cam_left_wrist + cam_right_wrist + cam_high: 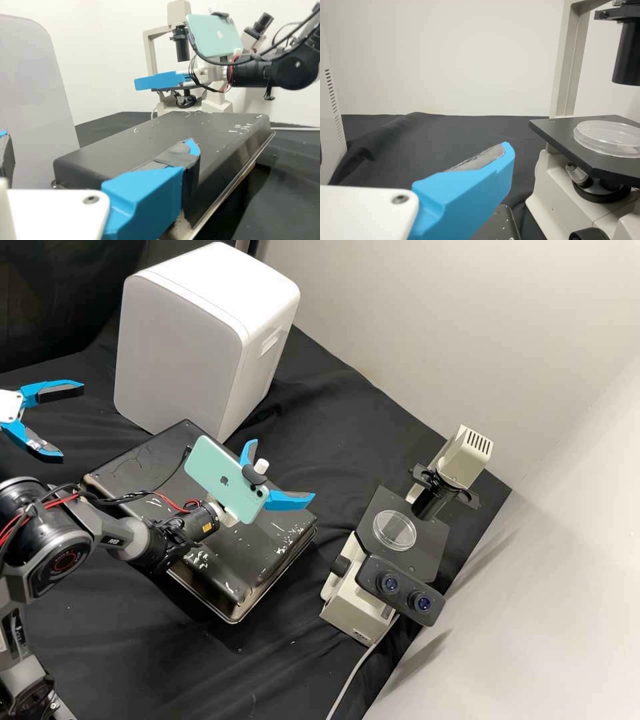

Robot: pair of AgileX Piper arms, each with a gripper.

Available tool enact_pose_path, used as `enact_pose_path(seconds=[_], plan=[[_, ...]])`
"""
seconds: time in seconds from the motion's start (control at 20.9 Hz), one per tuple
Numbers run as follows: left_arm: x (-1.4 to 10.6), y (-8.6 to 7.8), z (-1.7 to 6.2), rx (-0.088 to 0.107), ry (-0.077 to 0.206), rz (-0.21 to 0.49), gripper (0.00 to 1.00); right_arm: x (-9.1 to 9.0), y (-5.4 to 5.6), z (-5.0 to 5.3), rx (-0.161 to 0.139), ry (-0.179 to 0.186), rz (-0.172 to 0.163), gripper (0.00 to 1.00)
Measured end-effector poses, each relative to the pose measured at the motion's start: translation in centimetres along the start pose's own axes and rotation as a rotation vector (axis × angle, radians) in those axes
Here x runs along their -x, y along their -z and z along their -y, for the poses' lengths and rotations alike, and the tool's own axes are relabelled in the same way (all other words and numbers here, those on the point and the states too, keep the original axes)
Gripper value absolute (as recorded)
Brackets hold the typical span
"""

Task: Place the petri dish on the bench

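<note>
Bench (320,413) | petri dish (395,528) flat on scope stage (430,550) (round) | L end effector (70,420), R end effector (283,469) spread

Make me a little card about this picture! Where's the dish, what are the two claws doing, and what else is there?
Petri dish: clear, on the black stage of the microscope, not on the bench yet
Right gripper: open, above the black tray, apart from the dish
Left gripper: open, off to the side, near the white box
Also there: the white box stands behind the tray
</note>
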Motion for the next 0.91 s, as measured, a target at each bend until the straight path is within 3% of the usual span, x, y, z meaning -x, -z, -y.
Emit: enact_pose_path(seconds=[0.1,0.43,0.77,0.91], plan=[[0.1,-0.1,0.05,0.024,0.009,0.021,1.0,0.0,0.0,0.0,0.0,0.0,0.0,1.0],[0.2,-0.7,-0.07,0.012,0.018,0.073,1.0,0.0,-0.2,-0.2,-0.001,-0.008,0.007,1.0],[0.2,-0.7,-0.06,0.011,0.019,0.075,1.0,-0.7,-2.6,-2.2,-0.068,-0.072,0.072,1.0],[0.2,-0.7,-0.06,0.011,0.019,0.075,1.0,-1.3,-3.7,-2.9,-0.059,-0.082,0.087,1.0]])
